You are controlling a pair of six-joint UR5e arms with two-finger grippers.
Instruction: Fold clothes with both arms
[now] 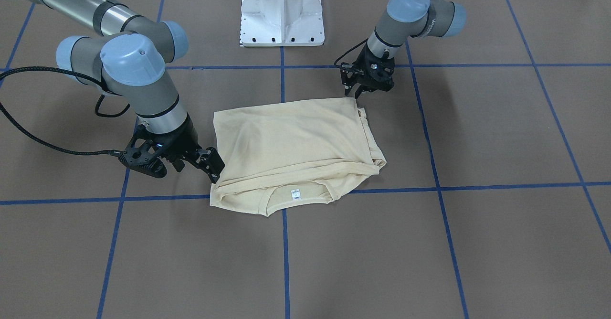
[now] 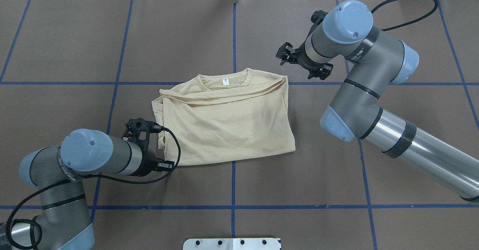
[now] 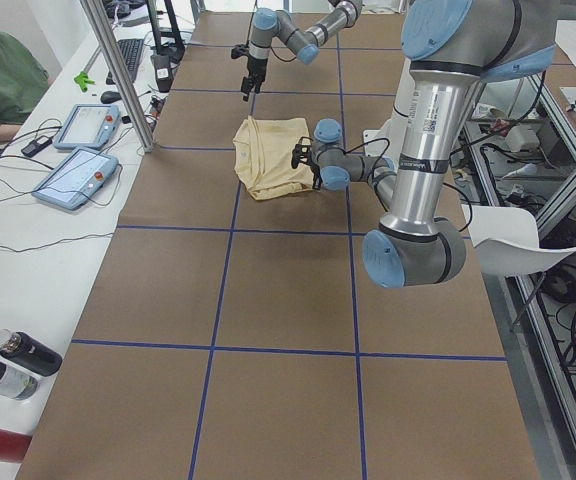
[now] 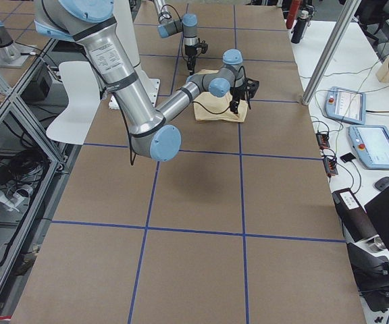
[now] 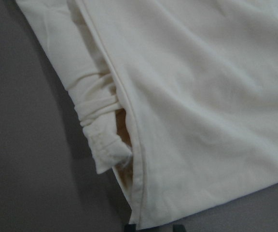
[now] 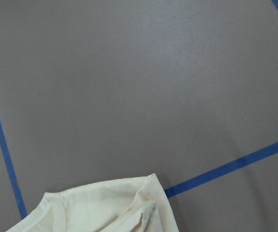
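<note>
The left grey-and-silver jointed robot arm with light blue joint caps [image 2: 86, 152] reached in low from the near corner of the brown paper-covered table [image 2: 299, 167]. Its black two-finger left gripper [image 2: 162, 146] sat at the near left corner of the pale cream-yellow long-sleeve T-shirt [image 2: 228, 126], fingers spread apart. The wrist camera showed the hem corner lying between the two tips. From where I stood, I couldn't tell whether either finger actually touched the cloth.

A wad of bunched fabric poked out along that left edge. The shirt itself lay flat, folded into a rough rectangle in the middle of the table, across a crossing of the blue tape grid lines [image 2: 232, 182]. Its neckline faced away from the robot, and the small white neck label [image 2: 225, 81] showed inside the collar.

Just past the far right corner hung the black right gripper [image 2: 295, 66], jaws wide and holding nothing, apart from the fabric. Behind it the right grey-and-silver arm [image 2: 359, 55] bent back toward the table's right edge.
</note>
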